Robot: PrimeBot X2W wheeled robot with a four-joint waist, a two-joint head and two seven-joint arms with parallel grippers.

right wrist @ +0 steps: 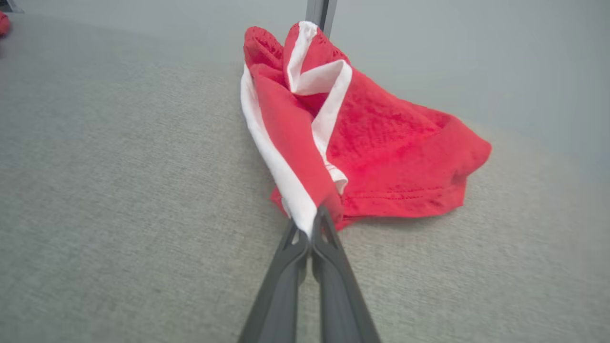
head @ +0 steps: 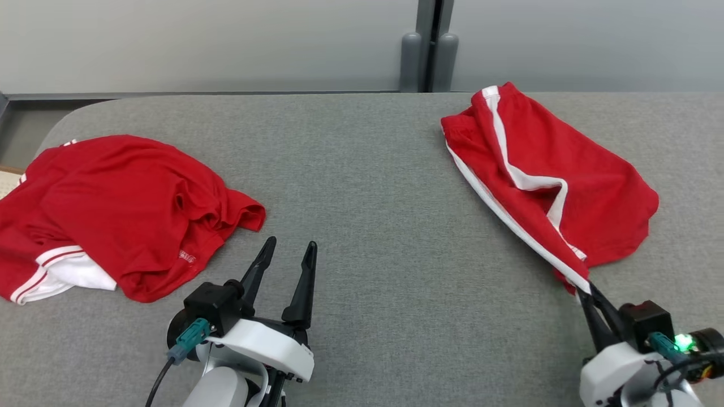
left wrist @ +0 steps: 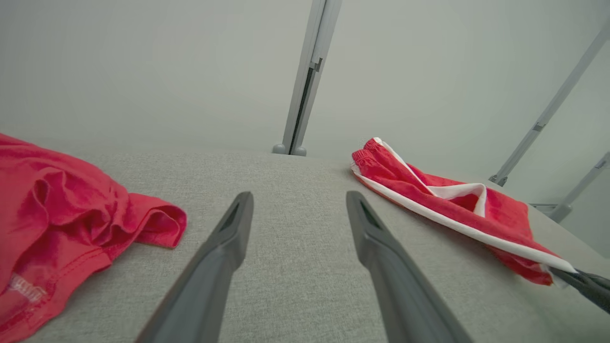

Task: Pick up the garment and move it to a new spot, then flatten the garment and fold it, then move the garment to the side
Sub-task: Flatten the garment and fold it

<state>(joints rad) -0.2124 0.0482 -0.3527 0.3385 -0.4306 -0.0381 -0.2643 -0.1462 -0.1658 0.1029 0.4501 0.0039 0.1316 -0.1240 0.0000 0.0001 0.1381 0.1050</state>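
The right gripper (head: 588, 287) is closed on the near corner of the red shorts (head: 594, 186), with the white-trimmed hem pinched between its fingertips. The shorts lie at the right side of the grey table (head: 367, 186), towards its far edge, bunched and partly folded on themselves. One white side stripe runs from the waistband to the held corner, and the fabric along it is drawn into a taut line. Most of the cloth rests on the table surface; only the gripped corner appears raised. The left gripper (head: 291, 243) has its fingers fully apart and holds nothing. It sits near the front centre of the table, just beside the edge of a crumpled red shirt (head: 113, 209) at the left, without touching it. Status assessment: the grasp for the first step is made, but the lift and relocation are not yet carried out. Flattening, folding and moving the garment to the side are all outstanding. Whether the shirt belongs to the task cannot be determined.
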